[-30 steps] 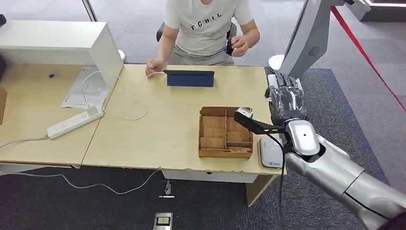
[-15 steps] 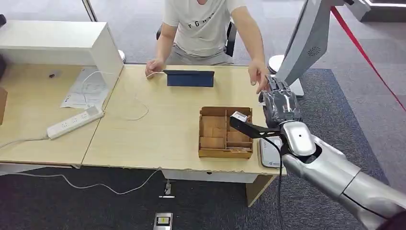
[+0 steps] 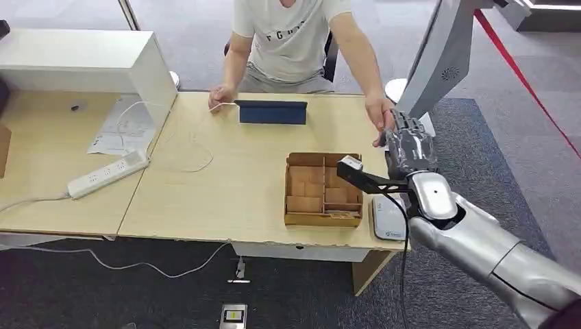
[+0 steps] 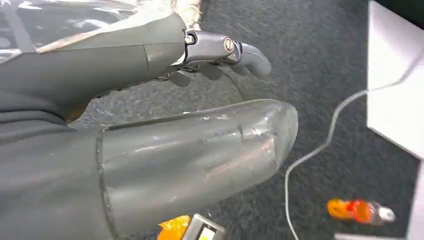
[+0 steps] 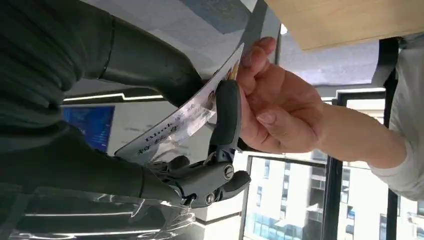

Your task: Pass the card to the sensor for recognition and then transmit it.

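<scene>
My right hand (image 3: 410,147) is raised above the right end of the wooden table (image 3: 226,199). In the right wrist view it (image 5: 200,175) pinches a printed card (image 5: 185,120) between its thumb and a dark finger (image 5: 227,115). The seated person's hand (image 5: 272,112) has its fingers on the card's far end; in the head view that hand (image 3: 379,116) reaches right up to my fingers. The flat white sensor pad (image 3: 387,218) lies on the table's front right corner, just below my wrist. My left hand (image 4: 190,125) hangs over the dark carpet, fingers apart, holding nothing.
A divided cardboard box (image 3: 322,188) sits left of the sensor. A dark blue tablet (image 3: 272,112) lies before the person. A power strip (image 3: 107,175) and a white cabinet (image 3: 89,62) stand at the left. A silver stand (image 3: 438,55) rises behind my right hand.
The person's hand came from their chest across to the table's right end and onto the card. My right hand drifted slightly left, then back right, still holding the card.
</scene>
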{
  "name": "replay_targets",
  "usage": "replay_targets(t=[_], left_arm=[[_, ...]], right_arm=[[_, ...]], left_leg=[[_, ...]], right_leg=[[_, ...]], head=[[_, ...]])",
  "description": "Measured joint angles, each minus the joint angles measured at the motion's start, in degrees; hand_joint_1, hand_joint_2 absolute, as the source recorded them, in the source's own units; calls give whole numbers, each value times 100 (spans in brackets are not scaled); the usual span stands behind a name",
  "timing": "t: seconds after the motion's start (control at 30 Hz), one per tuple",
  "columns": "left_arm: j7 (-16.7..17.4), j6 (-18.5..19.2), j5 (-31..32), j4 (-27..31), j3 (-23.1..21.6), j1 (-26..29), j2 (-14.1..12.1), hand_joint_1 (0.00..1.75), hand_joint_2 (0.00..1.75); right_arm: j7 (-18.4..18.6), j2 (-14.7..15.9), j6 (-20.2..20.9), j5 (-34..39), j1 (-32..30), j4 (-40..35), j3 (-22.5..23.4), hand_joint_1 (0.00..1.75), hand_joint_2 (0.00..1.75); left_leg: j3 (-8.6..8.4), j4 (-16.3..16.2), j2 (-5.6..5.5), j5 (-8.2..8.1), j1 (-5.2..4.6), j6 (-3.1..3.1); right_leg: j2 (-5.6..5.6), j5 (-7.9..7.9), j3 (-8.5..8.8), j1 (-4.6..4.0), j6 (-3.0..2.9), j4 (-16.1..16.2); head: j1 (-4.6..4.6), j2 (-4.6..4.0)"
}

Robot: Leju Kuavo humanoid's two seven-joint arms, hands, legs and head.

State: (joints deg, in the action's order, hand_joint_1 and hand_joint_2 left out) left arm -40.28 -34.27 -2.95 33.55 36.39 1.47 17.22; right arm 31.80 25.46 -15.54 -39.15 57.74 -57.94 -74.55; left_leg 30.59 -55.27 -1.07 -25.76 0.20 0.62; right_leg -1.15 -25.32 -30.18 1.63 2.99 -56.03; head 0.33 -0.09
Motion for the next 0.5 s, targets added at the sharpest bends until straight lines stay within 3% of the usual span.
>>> replay_targets(t=[0.13, 0.17, 0.2, 0.5], left_arm=[[0, 72, -74, 133, -260, 17, -13, 0, 0], [0, 85, -90, 160, -315, 18, -15, 0, 0], [0, 96, -101, 177, -367, 18, -17, 0, 0], [0, 179, -166, 286, -651, -19, -39, 0, 0]], right_arm=[[162, 159, -15, 35, -6, 15, 4, 175, 175], [182, 205, -15, 44, -9, 17, 4, 110, 175], [201, 249, -15, 48, -13, 15, 4, 0, 0], [245, 516, 0, 50, -108, 13, 0, 0, 0]], left_leg=[[0, -2, -4, 0, 0, 0], [1, -1, -5, 0, 0, 0], [2, -1, -3, 0, 0, 0], [1, -1, 0, -1, 0, 0]], right_leg=[[1, 0, -1, 0, 0, 2], [2, 0, 0, 0, 0, 2], [2, 0, -1, 0, 0, 2], [1, 0, -2, 0, 0, 1]], head=[[0, 0], [0, 0], [0, 0], [0, 0]])
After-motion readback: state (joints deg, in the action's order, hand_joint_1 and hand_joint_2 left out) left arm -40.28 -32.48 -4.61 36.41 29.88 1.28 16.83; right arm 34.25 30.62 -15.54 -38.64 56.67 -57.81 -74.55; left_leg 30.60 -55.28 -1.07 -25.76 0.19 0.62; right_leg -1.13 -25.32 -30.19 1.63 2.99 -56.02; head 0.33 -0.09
